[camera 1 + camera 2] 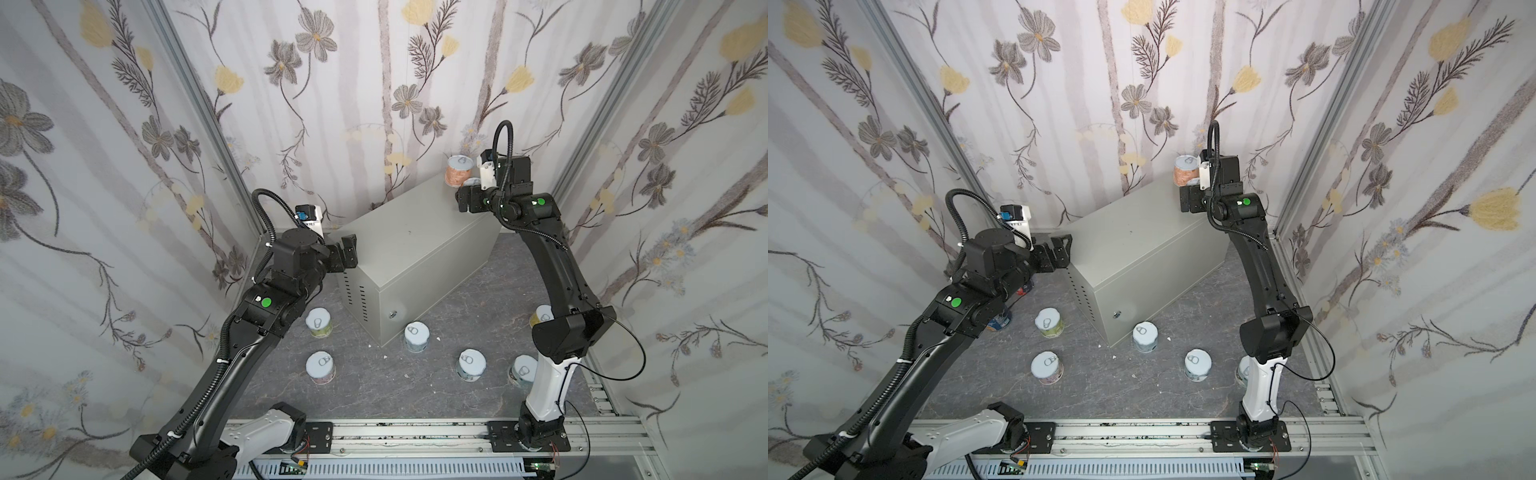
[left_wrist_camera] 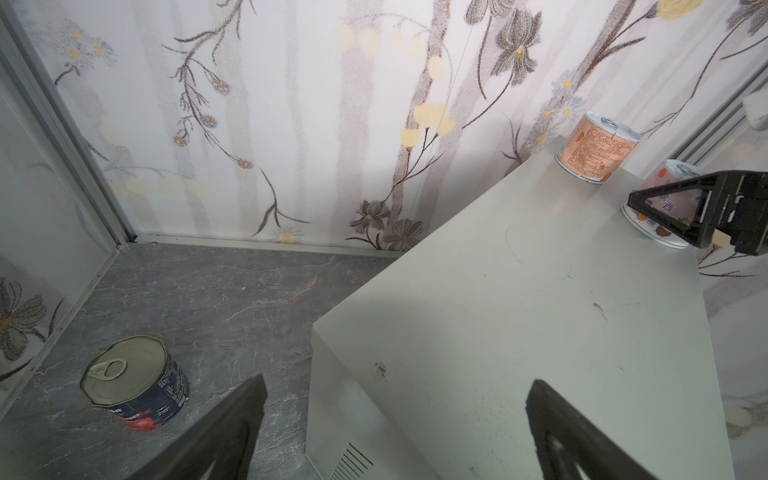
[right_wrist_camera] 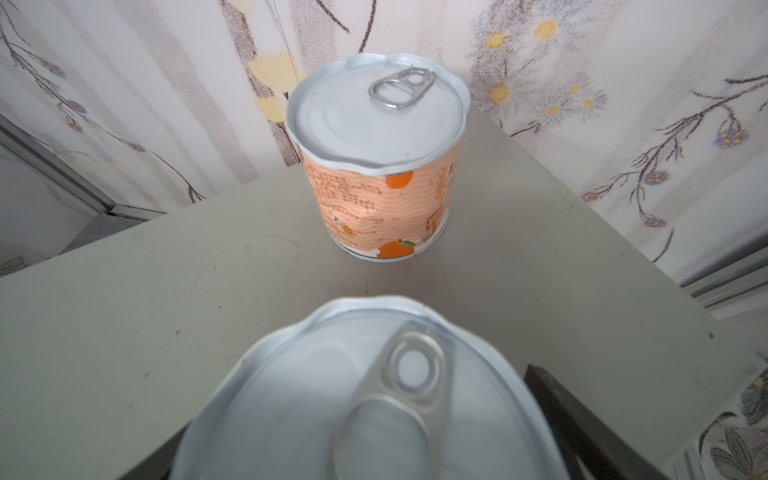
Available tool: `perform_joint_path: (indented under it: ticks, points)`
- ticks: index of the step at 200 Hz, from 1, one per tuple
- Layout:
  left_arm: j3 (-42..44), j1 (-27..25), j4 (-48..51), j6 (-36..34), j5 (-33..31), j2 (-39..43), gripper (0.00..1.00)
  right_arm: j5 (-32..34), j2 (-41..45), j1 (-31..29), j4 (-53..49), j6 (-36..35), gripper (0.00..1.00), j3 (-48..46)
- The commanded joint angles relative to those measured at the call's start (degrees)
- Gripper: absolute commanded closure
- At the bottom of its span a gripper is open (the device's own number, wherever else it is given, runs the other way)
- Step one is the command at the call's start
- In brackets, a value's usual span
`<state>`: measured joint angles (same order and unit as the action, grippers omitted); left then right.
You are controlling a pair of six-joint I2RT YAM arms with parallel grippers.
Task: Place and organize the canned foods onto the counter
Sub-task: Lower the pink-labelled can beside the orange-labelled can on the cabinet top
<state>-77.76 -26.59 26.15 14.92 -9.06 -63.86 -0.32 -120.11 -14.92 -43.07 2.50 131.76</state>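
Dark grey marbled floor (image 1: 415, 390) carries the grey-beige metal cabinet (image 1: 415, 237), whose top is the surface. Left gripper (image 2: 399, 380) hovers over the surface's left corner, its jaws wide apart with nothing between them. Right gripper (image 1: 468, 193) sits at the far corner, jaws spread either side of a pink-labelled can (image 3: 291, 395) without clamping it. That can stands upright on the surface, just beside an orange-labelled can (image 3: 374, 174) at the same corner. Six short white-lidded cans (image 1: 417, 336) stand on the floor around the cabinet's near end. A navy-red can (image 2: 137, 382) stands off its left side.
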Motion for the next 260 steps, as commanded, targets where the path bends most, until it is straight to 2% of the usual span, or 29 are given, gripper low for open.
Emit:
perform_joint_path:
  ticks: [1, 39, 92, 137, 164, 197, 260]
  points:
    - [0.06, -0.05, -2.47, -0.77, -0.78, -0.05, 0.00, -1.99, -0.12, 0.02, 3.08, -0.74, 0.01, -0.10]
    - [0.55, -0.09, -2.42, -0.58, -0.72, 0.70, 0.00, -2.86, 3.27, -0.11, 4.66, -1.16, 0.00, -2.95]
    - [1.71, -0.06, -2.56, -0.33, -0.37, 2.75, 0.00, -3.10, 16.40, -0.60, 19.29, -1.24, 0.00, -22.80]
    - [2.39, -0.04, -2.60, -0.11, -0.36, 3.82, 0.00, -2.76, 20.12, -0.53, 23.65, -0.86, 0.00, -30.09]
    - [2.77, -0.09, -2.71, -0.06, -0.48, 3.91, 0.00, -3.95, 20.79, -0.12, 26.85, 0.63, 0.00, -32.90]
    - [3.22, -0.05, -2.86, -0.19, -0.67, 3.76, 0.00, -4.34, 20.04, 0.46, 29.74, 2.59, 0.05, -34.46]
    - [3.22, -0.07, -3.04, -1.11, -1.74, 2.97, 0.00, -4.52, 16.31, 1.18, 30.79, 3.91, 0.12, -32.42]
